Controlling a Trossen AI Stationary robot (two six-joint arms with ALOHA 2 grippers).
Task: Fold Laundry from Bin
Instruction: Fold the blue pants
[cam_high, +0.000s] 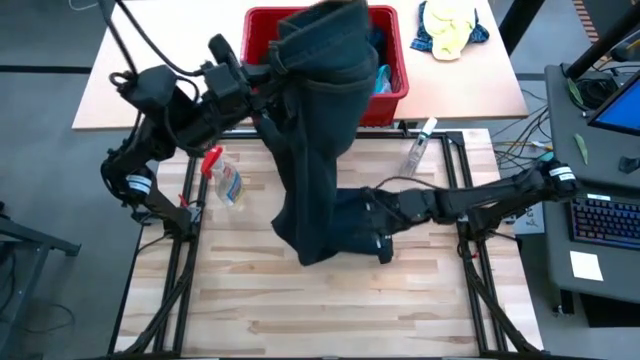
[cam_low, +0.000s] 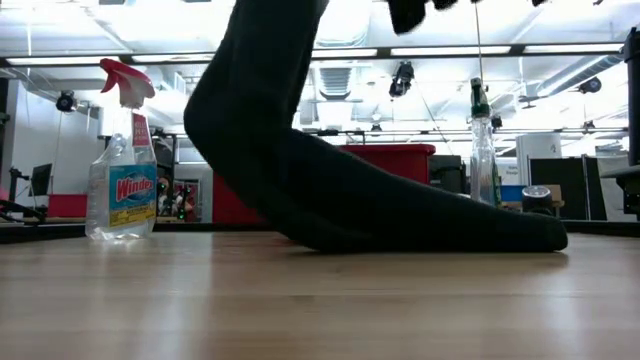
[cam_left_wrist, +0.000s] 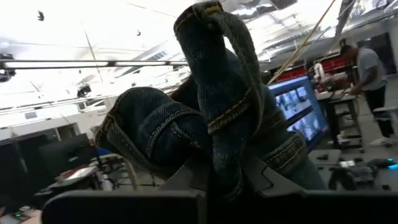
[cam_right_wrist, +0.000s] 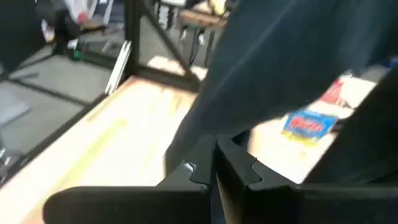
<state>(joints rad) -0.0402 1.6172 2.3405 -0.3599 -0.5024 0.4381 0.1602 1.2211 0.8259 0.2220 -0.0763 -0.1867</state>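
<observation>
A dark blue denim garment (cam_high: 320, 130) with tan stitching hangs from my left gripper (cam_high: 268, 72), which is raised in front of the red bin (cam_high: 396, 92) and shut on it. The garment's lower end (cam_low: 420, 225) lies on the wooden table at its middle. My right gripper (cam_high: 382, 238) reaches in from the table's right, well above that lower end, and is shut on the cloth. A turquoise garment (cam_high: 384, 76) shows inside the bin. My left gripper pinches a bunched, stitched hem or band (cam_left_wrist: 217, 124) of the denim between its two fingers (cam_left_wrist: 180, 180), several layers thick. The bunch stands past the fingertips. The rest hangs down slanting to the table, where its lower end rests. My right gripper comes in level from the table's right and is shut on an edge of the garment's lower part (cam_right_wrist: 186, 149), well above the table. The cloth covers the place of contact, so how many layers it has cannot be told. The lower end lies on the wood.
A Windex spray bottle (cam_high: 225, 180) lies on the table's left part and shows upright in the low view (cam_low: 120, 180). A clear bottle (cam_high: 418, 148) stands right of the garment. A yellow-and-blue cloth bundle (cam_high: 450, 28) lies on the far table. Bare wood (cam_high: 320, 310) lies toward the near edge.
</observation>
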